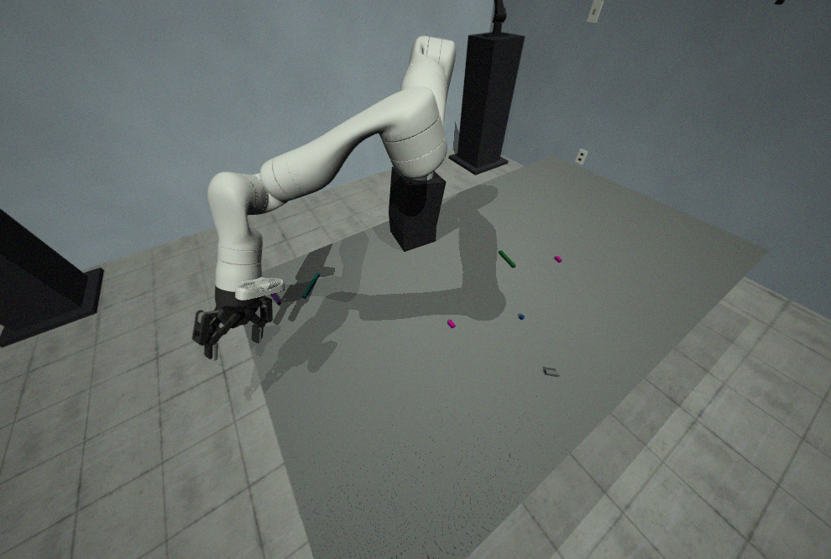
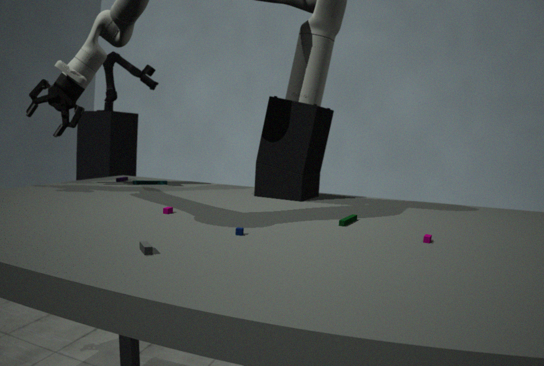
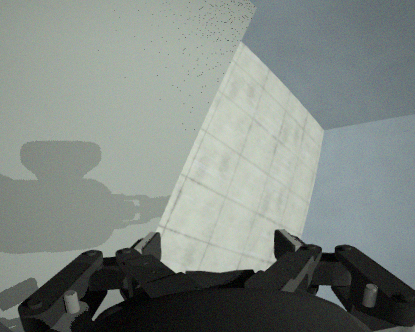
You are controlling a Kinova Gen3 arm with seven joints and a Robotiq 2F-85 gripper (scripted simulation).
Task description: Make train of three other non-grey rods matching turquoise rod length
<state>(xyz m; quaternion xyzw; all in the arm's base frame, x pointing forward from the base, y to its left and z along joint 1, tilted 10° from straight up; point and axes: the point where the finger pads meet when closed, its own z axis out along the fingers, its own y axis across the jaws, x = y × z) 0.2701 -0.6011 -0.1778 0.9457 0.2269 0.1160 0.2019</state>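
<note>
A turquoise rod [image 1: 310,285], purple rod [image 1: 275,298] and green rod [image 1: 506,258] lie on the grey table [image 1: 430,428]. Two magenta rods [image 1: 451,323] [image 1: 557,258], one blue rod [image 1: 521,316], one grey rod [image 1: 550,372].

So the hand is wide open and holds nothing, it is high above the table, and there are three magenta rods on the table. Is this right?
Not quite. There are two magenta rods, not three: one toward the left and one on the right, as the exterior view shows. The rest stands: the hand is wide open, holds nothing, and is high above the table.
</note>
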